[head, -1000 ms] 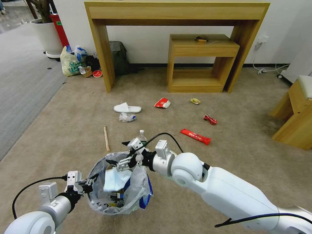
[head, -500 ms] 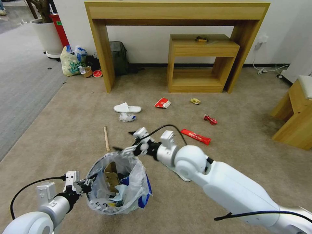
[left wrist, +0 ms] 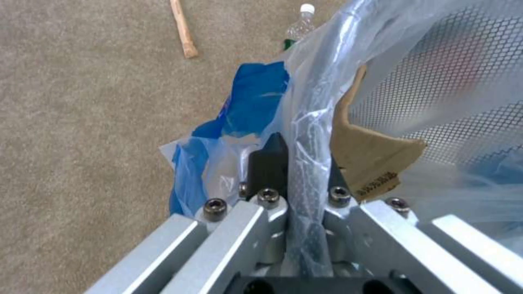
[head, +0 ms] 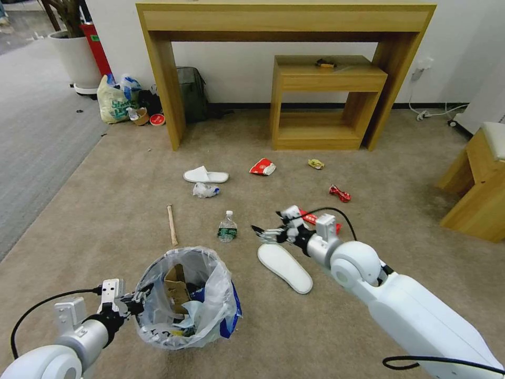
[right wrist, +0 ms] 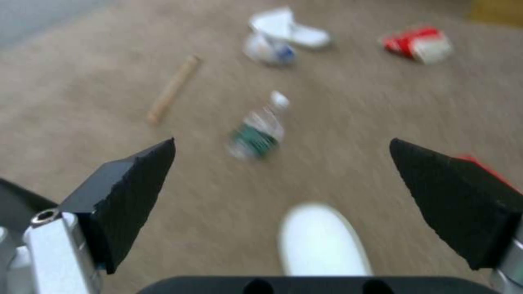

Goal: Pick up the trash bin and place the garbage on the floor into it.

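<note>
The trash bin (head: 158, 326), black with a crinkly bag printed in blue, hangs low at the left. My left gripper (head: 138, 301) is shut on its rim (left wrist: 306, 134), and cardboard (left wrist: 366, 157) stands inside. My right gripper (head: 265, 232) is open, high above a white slipper (head: 284, 267) lying on the beige floor (head: 368, 252). Its fingers (right wrist: 139, 183) spread wide over that slipper (right wrist: 321, 241). A green-label bottle (head: 227, 227) and a wooden stick (head: 172, 225) lie just beyond the bin. Farther off are a second slipper (head: 206, 175), a tissue (head: 205, 190) and red and yellow wrappers (head: 340, 193).
A tall wooden table (head: 284, 21) with a low one (head: 326, 79) under it stands at the back wall. A wooden stool (head: 476, 184) is at the right. A grey backpack (head: 192, 92) and a yellow shopping bag (head: 113, 100) sit at the back left beside grey carpet (head: 37, 137).
My right gripper has swung from above the bin to the right and now hovers over the slipper. The white piece under it a second ago has dropped into the bin. The bottle has come into full view.
</note>
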You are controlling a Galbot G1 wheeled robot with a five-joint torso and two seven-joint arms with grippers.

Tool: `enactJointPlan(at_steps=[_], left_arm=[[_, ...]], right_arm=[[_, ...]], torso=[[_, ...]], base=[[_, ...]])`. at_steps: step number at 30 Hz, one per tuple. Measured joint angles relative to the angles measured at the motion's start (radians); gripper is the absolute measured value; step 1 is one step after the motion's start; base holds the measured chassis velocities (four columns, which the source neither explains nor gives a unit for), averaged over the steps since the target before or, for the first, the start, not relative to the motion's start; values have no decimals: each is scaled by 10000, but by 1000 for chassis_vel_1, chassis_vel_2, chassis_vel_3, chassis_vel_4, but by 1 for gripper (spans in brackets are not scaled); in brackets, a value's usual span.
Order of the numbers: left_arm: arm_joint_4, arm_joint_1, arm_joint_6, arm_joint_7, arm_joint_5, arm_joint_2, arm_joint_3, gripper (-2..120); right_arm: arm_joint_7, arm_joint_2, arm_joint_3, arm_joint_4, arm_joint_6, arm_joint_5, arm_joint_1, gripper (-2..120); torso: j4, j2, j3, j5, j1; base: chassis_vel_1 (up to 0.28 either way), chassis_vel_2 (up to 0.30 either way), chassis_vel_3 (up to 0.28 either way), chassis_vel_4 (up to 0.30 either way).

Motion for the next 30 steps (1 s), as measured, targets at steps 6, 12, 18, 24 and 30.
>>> enactJointPlan(at_steps=[6, 12, 18, 24, 30], left_arm=[[-90, 99, 0, 1, -29, -56, -60, 0], [-139, 133, 0, 1, -32, -93, -72, 0], [-151, 166, 0, 0, -23, -130, -79, 0], [-51, 149, 0, 0, 90, -232, 10, 0], [-41, 133, 0, 1, 131, -214, 39, 0]], right_arm=[[-464, 258, 310, -1746, 242, -261, -159, 100], [-1447, 430, 574, -2983, 329, -247, -164, 100], [-3590, 583, 1019, -4852, 837, -1251, -72, 100], [-5095, 883, 1172, -6582, 1600, -2146, 291, 100], [-5515, 1477, 1120, -7784, 2291, -2664, 578, 100]], torso=[[0, 0, 1, 0, 0], [1, 0, 0, 0, 0], [-2, 0, 0, 0, 0], [1, 0, 0, -2, 0], [-1, 0, 1, -2, 0]], base=[[0, 0, 0, 0], [0, 0, 0, 0], [0, 0, 0, 0], [0, 0, 0, 0], [0, 0, 0, 0]])
